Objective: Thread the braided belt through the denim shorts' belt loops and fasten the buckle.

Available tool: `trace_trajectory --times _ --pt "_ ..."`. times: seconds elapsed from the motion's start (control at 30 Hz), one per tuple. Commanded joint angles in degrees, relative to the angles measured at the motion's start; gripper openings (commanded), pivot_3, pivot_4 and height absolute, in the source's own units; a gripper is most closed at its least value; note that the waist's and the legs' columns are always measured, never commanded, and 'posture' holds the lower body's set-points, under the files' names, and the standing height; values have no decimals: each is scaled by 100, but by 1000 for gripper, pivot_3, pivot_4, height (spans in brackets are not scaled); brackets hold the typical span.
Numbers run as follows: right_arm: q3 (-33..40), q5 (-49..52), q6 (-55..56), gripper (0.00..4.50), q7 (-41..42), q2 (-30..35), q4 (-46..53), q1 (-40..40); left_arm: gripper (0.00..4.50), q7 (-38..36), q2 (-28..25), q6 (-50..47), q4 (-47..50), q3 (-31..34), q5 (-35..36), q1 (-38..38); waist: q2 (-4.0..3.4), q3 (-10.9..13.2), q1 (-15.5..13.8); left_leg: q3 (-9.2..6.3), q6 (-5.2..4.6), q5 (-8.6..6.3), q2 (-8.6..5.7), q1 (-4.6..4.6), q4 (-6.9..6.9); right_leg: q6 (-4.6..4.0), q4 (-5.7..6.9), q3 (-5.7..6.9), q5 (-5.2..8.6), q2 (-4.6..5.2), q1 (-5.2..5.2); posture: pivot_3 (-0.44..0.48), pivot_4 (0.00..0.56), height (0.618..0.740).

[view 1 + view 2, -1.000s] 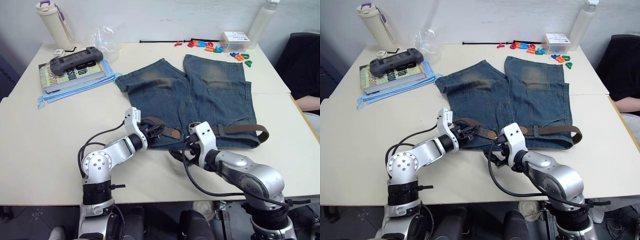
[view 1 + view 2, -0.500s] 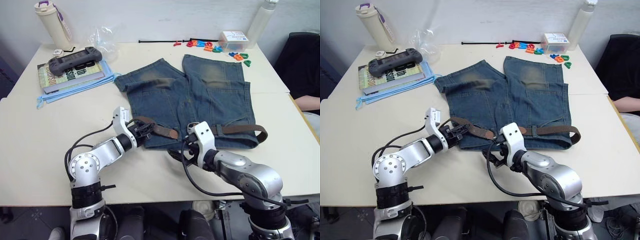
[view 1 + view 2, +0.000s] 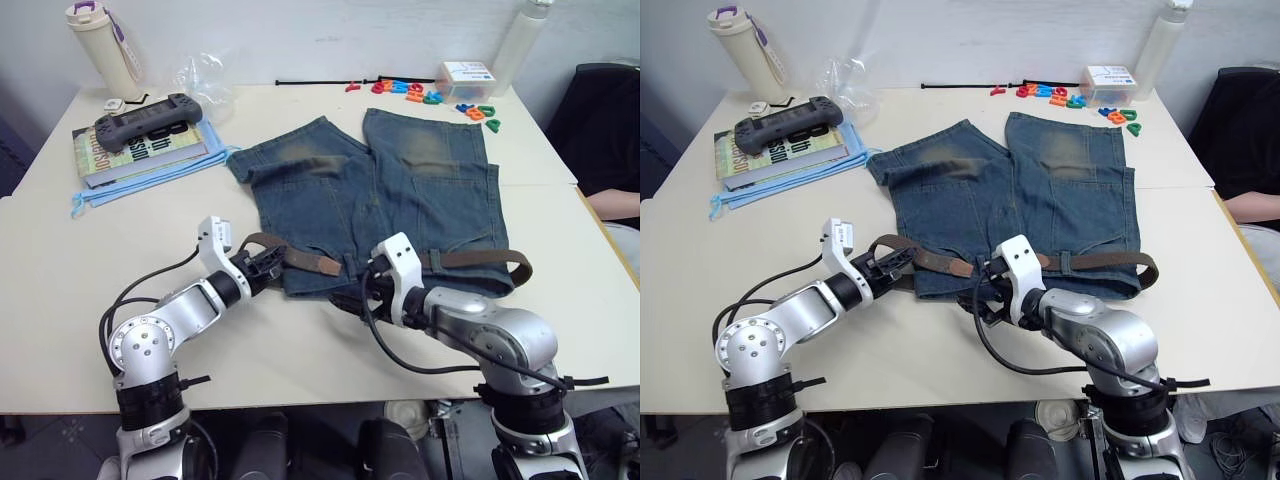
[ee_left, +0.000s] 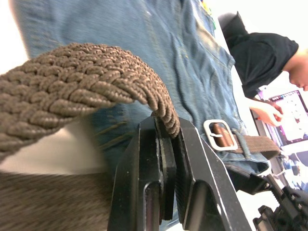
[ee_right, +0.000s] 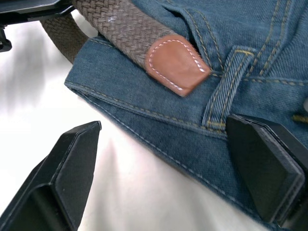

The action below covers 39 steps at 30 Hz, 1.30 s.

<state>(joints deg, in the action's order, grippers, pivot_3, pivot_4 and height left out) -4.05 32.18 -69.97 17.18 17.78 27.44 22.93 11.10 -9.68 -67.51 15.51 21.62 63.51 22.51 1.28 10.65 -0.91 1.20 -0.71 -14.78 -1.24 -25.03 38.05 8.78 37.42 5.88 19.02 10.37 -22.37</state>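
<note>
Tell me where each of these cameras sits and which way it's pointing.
Head, both eyes: look forward and down over the table and denim shorts; both arms show.
Left wrist: looks along the left gripper, shut on the braided belt, toward the buckle.
Right wrist: looks along the open right gripper at the belt's tan tip beside a belt loop.
Shared: belt and shorts.
</note>
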Motion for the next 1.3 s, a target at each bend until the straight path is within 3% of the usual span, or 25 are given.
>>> trace_trajectory --times 0.03,0.27,0.63,0.97,1.3 --pt "253 322 -51 4461 384 -81 -509 372 0 -188 -227 89 224 70 186 -41 0 0 2 0 0 0 0 0 0 0 0 0 0 0 0 0 150 684" --pt "793 879 -254 4461 695 -400 -1106 701 0 -194 -179 180 198 -63 101 -42 0 0 19 0 0 0 0 -2 0 -1 0 1 0 0 0 0 150 684" --pt "1214 1432 -339 4461 631 -631 -971 731 0 -178 -225 267 163 -184 87 -80 0 0 92 0 1 0 1 -4 -2 -1 0 1 0 1 -4 0 150 684" --pt "1015 1177 -297 4461 481 -154 -688 445 0 -189 -248 278 128 -234 89 -77 0 0 79 1 1 -1 -1 -6 -2 -1 -1 1 0 3 -4 0 150 684" --pt "1829 1739 -552 4461 253 250 421 37 0 -365 -63 411 -7 -583 -88 -74 0 1 19 1 0 -1 0 -7 -3 -1 -5 1 0 4 -3 0 150 684"
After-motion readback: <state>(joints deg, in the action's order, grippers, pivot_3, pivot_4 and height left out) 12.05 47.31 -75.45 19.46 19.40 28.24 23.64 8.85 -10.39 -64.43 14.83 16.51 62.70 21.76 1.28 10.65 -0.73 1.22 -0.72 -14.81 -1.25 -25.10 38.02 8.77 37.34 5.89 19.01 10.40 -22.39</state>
